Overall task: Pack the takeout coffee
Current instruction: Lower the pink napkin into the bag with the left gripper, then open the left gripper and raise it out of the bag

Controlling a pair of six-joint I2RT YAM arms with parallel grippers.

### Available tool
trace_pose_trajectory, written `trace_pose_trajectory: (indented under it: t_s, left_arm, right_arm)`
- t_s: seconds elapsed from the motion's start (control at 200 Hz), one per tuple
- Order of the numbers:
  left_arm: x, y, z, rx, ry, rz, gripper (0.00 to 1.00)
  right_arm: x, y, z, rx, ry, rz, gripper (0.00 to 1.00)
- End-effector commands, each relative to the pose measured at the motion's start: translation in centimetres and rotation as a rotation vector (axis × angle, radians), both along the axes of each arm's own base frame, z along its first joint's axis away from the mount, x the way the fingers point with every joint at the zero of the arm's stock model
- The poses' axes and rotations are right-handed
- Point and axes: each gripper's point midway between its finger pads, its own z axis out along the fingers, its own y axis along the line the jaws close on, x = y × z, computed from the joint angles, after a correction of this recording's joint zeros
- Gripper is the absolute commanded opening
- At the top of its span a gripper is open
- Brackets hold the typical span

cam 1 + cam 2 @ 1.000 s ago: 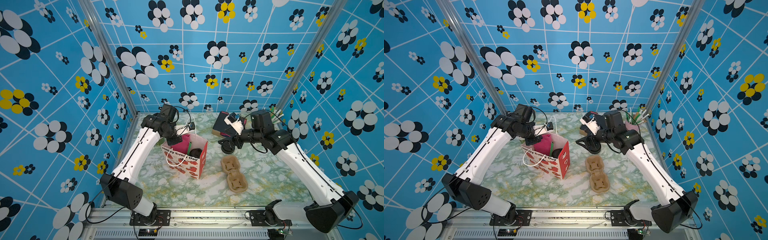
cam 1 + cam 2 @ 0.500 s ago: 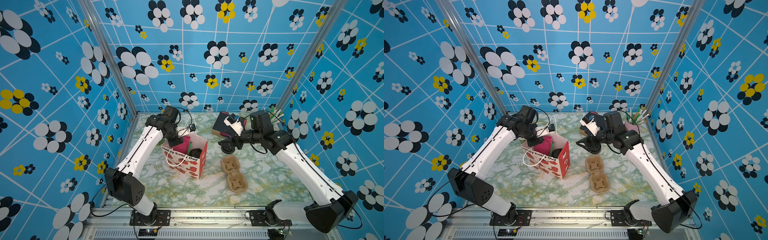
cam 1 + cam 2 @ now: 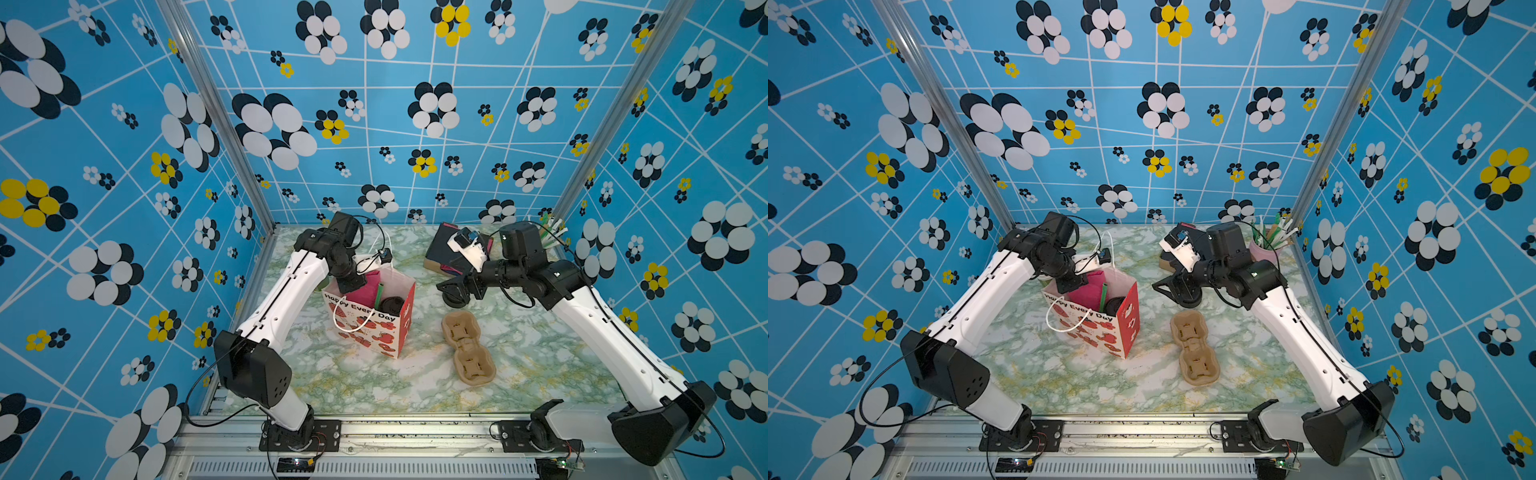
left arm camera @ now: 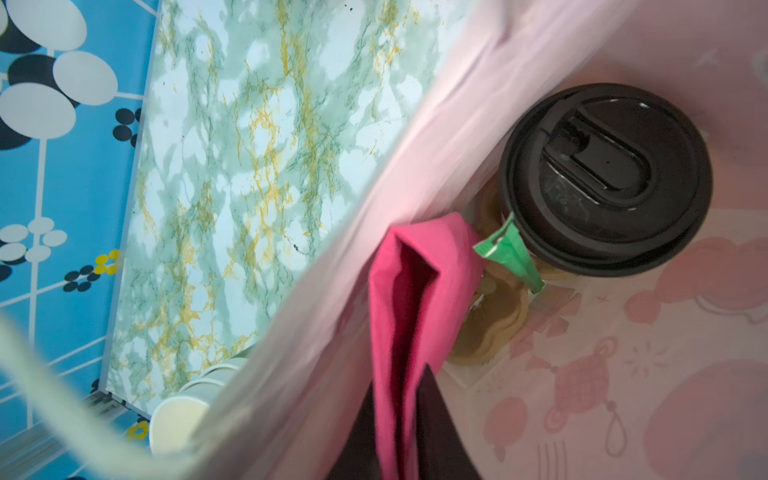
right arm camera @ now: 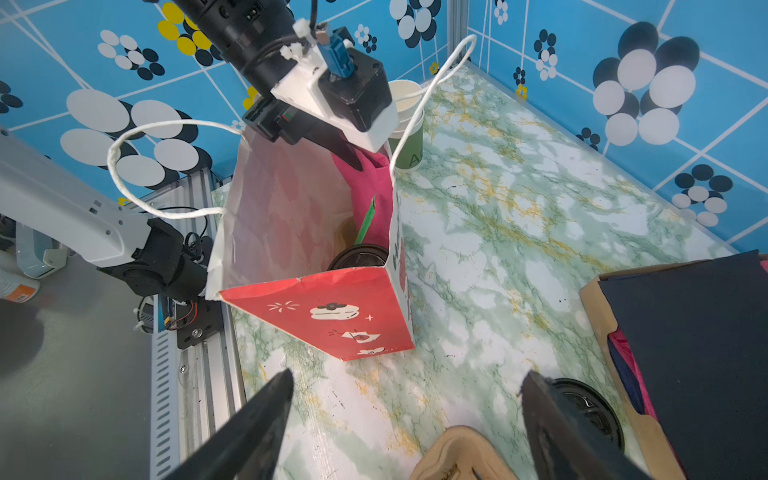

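Left elbow [image 3: 253, 370] has been swung inward. Left gripper [image 3: 354, 286] is sunk in gift bag [image 3: 365, 328] holding takeout coffee [image 4: 606, 178], around pink napkin [image 4: 411, 316]; grip cannot be told. Right gripper [image 5: 407, 376] is spread wide, empty.

Marble table [image 3: 353, 386]: gift bag [image 3: 365, 328], cardboard cup carrier [image 3: 468, 351]

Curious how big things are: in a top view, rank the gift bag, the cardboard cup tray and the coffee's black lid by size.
Largest: gift bag.
Then: cardboard cup tray.
Smallest: takeout coffee's black lid, partly hidden inside the bag.
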Motion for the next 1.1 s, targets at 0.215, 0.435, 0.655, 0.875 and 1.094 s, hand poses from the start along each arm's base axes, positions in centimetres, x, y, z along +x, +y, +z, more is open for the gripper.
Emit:
trace_pose_trajectory:
  t_s: [0.215, 0.435, 0.655, 0.875, 1.094]
  left_arm:
    - [-0.7, 0.0, 6.0, -0.020, -0.164, 0.020, 0.58]
    - [-1.1, 0.1, 13.6, -0.129, -0.421, 0.081, 0.84]
    - [-2.0, 1.3, 22.0, -0.420, -0.670, 0.279, 0.99]
    - [-1.4, 6.2, 24.4, -0.632, -0.717, 0.559, 0.99]
    - [0.7, 13.2, 19.7, -0.652, -0.708, 0.874, 0.99]
  right_arm:
    - [-0.3, 0.0, -0.5, -0.018, 0.024, 0.004, 0.88]
    - [0.1, 0.0, 0.4, 0.008, -0.006, -0.022, 0.88]
    - [1.1, -0.8, 2.4, 0.062, -0.100, -0.112, 0.90]
    - [3.3, -4.1, 3.5, 0.066, -0.207, -0.354, 0.97]
    - [6.2, -10.1, 1.0, 0.051, -0.197, -0.691, 0.99]
